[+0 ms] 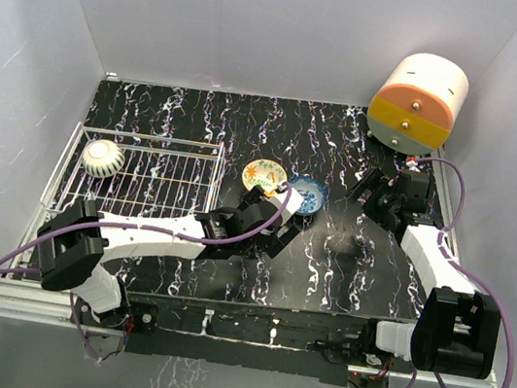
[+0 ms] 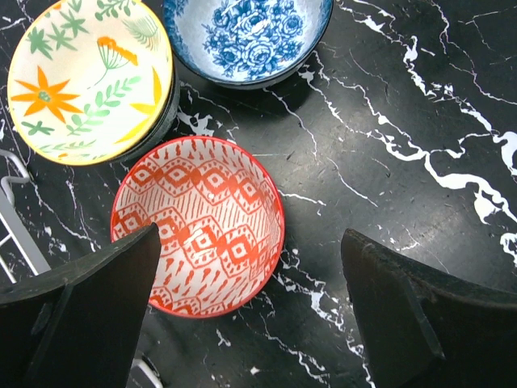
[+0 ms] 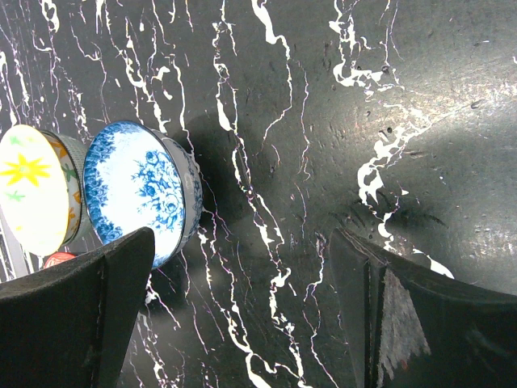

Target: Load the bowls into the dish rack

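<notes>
- We see the dish rack (image 1: 208, 152) on the left part of the black marbled table (image 1: 345, 267), with one ribbed white bowl (image 1: 104, 158) lying in its far left corner.
- Three more bowls sit on the table just right of the rack: a yellow-floral bowl (image 2: 89, 77), a blue bowl (image 2: 246, 36) and a red-patterned bowl (image 2: 198, 226), all upright and close together.
- In the left wrist view the yellow-floral bowl and the red-patterned bowl look as if they touch; the blue bowl is just beside both.
- We find the left gripper (image 2: 250, 242) hovering over the red-patterned bowl with its jaws spread wide. One finger (image 2: 97, 307) overlaps the bowl's rim on the rack side; the other is well clear of it over bare table. Nothing is pinched.
- The right gripper (image 3: 242, 250) hangs over bare table to the right of the blue bowl, jaws spread, holding nothing.
- A cream-and-orange drawer unit (image 1: 418, 103) stands at the far right corner, well apart from the bowls.
</notes>
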Motion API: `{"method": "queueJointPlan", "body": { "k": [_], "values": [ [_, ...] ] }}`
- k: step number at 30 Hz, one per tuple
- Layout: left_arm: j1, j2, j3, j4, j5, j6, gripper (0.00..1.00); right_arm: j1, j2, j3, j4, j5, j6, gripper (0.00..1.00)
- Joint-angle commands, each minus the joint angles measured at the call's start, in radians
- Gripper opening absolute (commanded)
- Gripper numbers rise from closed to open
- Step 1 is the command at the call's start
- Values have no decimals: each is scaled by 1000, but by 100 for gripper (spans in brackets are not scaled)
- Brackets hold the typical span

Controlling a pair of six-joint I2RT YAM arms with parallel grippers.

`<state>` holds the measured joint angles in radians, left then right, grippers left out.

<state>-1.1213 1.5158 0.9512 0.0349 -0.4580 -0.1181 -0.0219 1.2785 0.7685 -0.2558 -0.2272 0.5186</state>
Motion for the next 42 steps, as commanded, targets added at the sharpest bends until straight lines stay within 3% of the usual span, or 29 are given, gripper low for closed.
{"method": "queueJointPlan", "body": {
  "k": [1,13,24,26,34,42],
  "values": [
    [6,23,-37,135,3,39,89,-2,5,14,76,-3,1,93],
    [40,97,-84,130,118,-56,82,-3,13,2,82,7,-5,93],
    [57,178,-103,158,120,-80,63,-4,5,-7,82,12,-11,93],
    [58,182,-102,160,117,-84,54,-4,5,-8,82,13,-11,93],
    [58,179,-95,141,110,-101,0,-8,1,-11,82,14,-11,93],
    [50,112,-26,76,163,-109,0,-14,-10,-10,77,23,-16,93]
  ]
}}
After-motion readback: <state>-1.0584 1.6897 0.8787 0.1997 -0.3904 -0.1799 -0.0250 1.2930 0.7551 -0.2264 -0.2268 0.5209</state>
